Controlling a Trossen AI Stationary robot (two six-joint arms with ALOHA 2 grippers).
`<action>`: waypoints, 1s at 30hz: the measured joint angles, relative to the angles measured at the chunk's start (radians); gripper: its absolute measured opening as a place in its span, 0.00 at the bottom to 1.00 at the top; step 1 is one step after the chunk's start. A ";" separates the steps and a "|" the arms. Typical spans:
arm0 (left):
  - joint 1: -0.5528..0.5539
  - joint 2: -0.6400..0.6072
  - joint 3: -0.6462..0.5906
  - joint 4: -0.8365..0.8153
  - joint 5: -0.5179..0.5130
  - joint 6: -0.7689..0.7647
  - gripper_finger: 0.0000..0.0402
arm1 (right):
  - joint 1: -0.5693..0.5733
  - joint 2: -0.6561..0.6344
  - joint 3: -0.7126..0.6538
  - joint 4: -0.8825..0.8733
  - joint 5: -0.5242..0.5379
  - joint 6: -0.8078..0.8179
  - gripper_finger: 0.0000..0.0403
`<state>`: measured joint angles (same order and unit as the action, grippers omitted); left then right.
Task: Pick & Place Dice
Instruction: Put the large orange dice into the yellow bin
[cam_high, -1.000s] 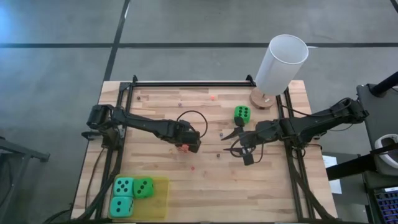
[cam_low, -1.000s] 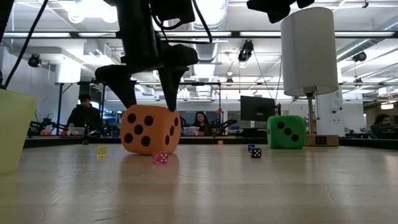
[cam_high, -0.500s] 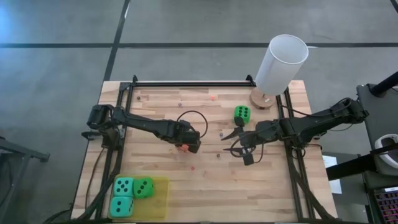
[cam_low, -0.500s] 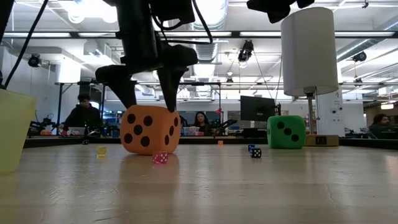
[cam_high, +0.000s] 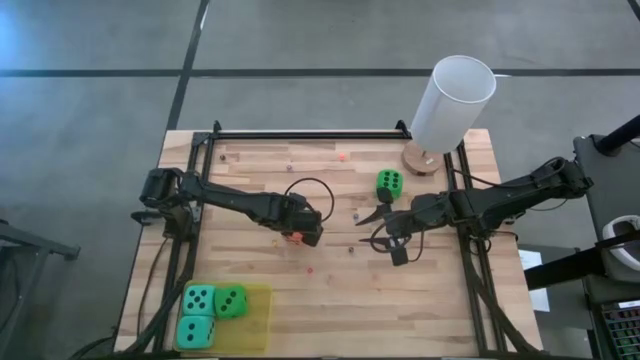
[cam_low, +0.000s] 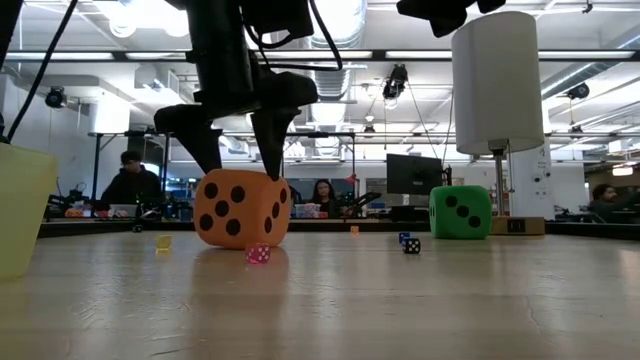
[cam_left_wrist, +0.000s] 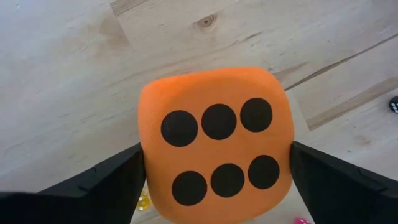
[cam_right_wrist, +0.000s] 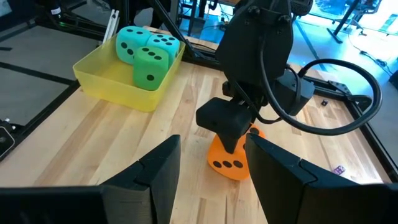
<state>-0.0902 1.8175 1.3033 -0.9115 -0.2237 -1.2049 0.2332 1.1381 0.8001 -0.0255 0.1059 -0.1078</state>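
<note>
The orange-red die (cam_left_wrist: 214, 143) rests on the table near its middle (cam_low: 242, 208), six pips facing my left wrist camera. My left gripper (cam_low: 240, 165) is open and points down over it, one finger on each of two opposite sides. A green die (cam_high: 390, 184) lies on the table in front of the white cylinder (cam_high: 452, 100). Two teal dice and one green die (cam_high: 230, 300) sit in the yellow tray (cam_high: 258, 318) at the near left. My right gripper (cam_high: 385, 225) is open and hovers right of centre, apart from every die. My left gripper comes at the orange-red die from above, pointing down. Its fingers (cam_left_wrist: 118, 180) flank the die's two opposite side faces (cam_left_wrist: 149, 155). I cannot tell whether they touch it. The die sits flat on the table.
Tiny dice lie scattered on the wood: a pink one (cam_low: 258, 254), a yellow one (cam_low: 163, 242), a dark one (cam_low: 411, 244). The cylinder stands on a round wooden base (cam_high: 420, 160) at the far right. A black frame (cam_high: 300, 133) borders the table. People sit beyond the far edge.
</note>
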 joint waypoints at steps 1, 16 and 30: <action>0.000 -0.001 0.000 0.000 0.000 0.000 0.92 | 0.000 0.000 0.000 0.000 0.000 0.001 0.45; 0.000 -0.048 -0.002 -0.013 -0.008 0.003 0.93 | 0.000 0.000 0.000 0.000 0.000 0.001 0.45; -0.006 -0.145 -0.002 -0.066 0.031 0.057 0.93 | 0.000 -0.001 0.000 0.000 0.000 0.000 0.45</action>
<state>-0.0967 1.6725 1.3018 -0.9777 -0.1929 -1.1481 0.2331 1.1370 0.8001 -0.0254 0.1057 -0.1078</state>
